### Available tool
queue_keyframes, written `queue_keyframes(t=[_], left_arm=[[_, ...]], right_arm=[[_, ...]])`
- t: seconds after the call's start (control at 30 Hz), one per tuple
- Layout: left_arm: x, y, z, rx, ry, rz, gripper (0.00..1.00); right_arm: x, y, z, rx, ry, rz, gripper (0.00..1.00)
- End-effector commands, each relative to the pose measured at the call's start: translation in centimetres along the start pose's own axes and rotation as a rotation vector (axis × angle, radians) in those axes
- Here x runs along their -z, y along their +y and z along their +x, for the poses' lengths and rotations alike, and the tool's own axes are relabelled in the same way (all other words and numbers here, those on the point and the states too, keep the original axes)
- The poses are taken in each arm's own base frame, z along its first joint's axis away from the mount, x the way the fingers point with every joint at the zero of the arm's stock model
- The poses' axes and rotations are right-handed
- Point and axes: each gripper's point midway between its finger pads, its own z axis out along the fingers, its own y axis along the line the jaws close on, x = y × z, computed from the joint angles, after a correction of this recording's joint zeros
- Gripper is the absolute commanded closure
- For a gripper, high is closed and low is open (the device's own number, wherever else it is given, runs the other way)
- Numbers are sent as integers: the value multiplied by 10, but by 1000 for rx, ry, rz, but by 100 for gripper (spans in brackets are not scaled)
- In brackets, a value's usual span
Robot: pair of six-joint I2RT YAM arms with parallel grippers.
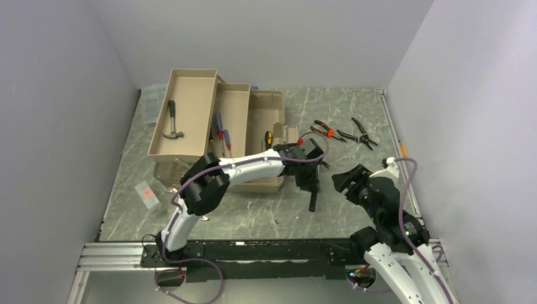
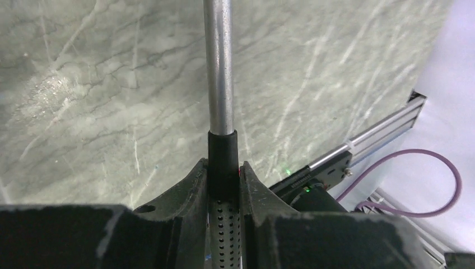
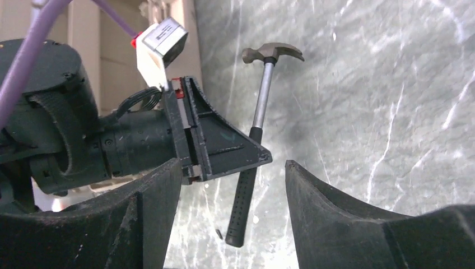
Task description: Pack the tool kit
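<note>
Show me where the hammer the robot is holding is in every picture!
Top external: hammer right of centre, its black handle poking out below the left hand.
Left wrist: centre, steel shaft running up out of that hand.
Right wrist: centre, leaning, head on top.
Shared landmark: the left hand clamped on its black grip.

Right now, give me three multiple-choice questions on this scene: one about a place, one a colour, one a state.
1. Where does the unheld steel claw hammer lie? A tan plastic fold-out tray B marble table C aluminium rail
2. Grip colour of the steel-shafted hammer in the left end effector? A orange B black C pink
3. The right end effector is: A open, empty B shut on pliers C shut on a screwdriver
Answers: A, it rests in the leftmost tray; B, perforated black sleeve; A, jaws wide apart, gripping nothing.
</note>
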Motion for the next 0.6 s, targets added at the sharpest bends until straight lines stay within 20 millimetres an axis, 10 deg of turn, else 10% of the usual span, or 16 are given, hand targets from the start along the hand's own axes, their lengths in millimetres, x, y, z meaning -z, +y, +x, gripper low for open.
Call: queue_keyframes(t=[0.0, 0.37, 0.57], left_arm=[[87, -73, -42, -153, -219, 161, 100], [152, -84, -66, -281, -402, 181, 100], [218, -47, -103, -334, -554, 37, 100]], right_arm=[[18, -7, -32, -46, -144, 45, 32], [11, -15, -34, -86, -155, 116, 31], [9, -8, -38, -79, -175, 75, 31]])
